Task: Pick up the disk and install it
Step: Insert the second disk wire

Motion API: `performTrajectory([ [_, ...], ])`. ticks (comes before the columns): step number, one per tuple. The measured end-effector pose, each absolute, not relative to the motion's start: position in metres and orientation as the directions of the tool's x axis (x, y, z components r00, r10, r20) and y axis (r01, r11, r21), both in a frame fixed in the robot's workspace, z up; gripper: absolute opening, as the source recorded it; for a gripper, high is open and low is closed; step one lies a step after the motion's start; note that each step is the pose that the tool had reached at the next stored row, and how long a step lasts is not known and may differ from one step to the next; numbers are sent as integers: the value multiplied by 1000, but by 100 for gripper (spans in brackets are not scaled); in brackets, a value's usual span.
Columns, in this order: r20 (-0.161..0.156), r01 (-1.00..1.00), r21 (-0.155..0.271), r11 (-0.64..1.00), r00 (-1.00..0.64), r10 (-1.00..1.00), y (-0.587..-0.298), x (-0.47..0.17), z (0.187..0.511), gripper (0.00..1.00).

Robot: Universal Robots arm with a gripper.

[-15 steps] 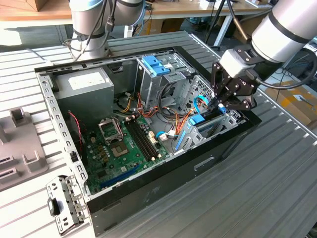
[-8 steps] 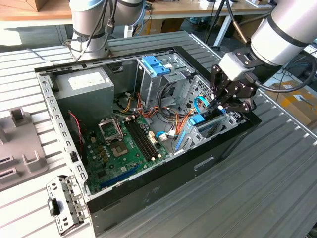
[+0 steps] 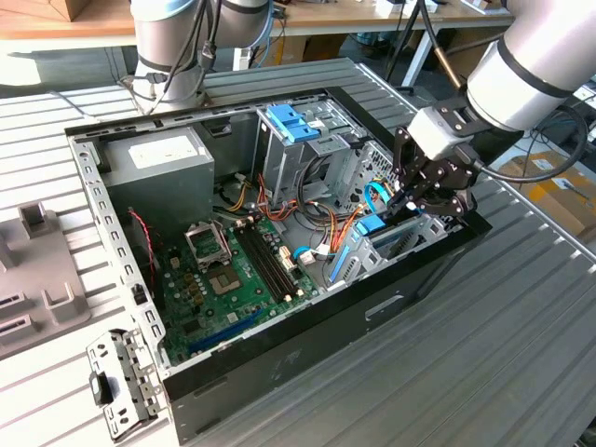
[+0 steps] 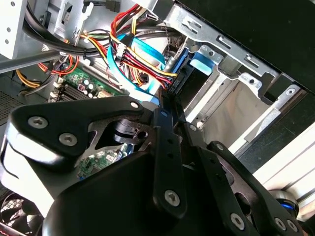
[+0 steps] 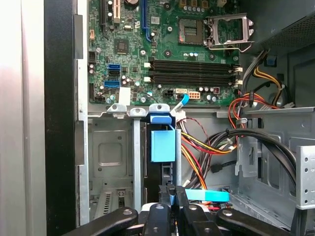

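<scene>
The gripper reaches into the open computer case, its fingers closed narrowly on the disk, which stands on edge in the drive bay beside the motherboard.

The disk is seen standing on edge in a metal drive bay of the open computer case, near the case's front wall. A bright blue end tab and carrier rail are shown (the dark body is mostly hidden). In the exterior view, its blue end is seen beside coloured cables.
</scene>
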State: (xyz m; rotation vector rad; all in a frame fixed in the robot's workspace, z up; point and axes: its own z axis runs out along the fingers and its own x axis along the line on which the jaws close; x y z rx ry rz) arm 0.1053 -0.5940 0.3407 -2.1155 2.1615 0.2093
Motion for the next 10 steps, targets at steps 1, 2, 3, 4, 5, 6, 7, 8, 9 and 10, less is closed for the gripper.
performTrajectory([
  [1, -174, -1000, 22, 20, -23, -984, -594, 105, 341, 16],
  [2, -174, -1000, 22, 20, -23, -984, -594, 105, 341, 16],
  [3, -174, -1000, 22, 20, -23, -984, -594, 105, 341, 16],
  [4, -174, -1000, 22, 20, -23, -984, -594, 105, 341, 16],
  [5, -175, -1000, 22, 20, -23, -984, -594, 105, 340, 17],
  [6, -175, -1000, 22, 20, -23, -984, -594, 105, 340, 23],
  [7, -174, -1000, 22, 20, -23, -984, -594, 105, 341, 23],
  [8, -174, -1000, 22, 20, -23, -984, -594, 105, 341, 30],
  [9, -174, -1000, 21, 20, -23, -984, -594, 105, 343, 30],
  [10, -175, -1000, 21, 20, -23, -984, -594, 105, 346, 30],
])
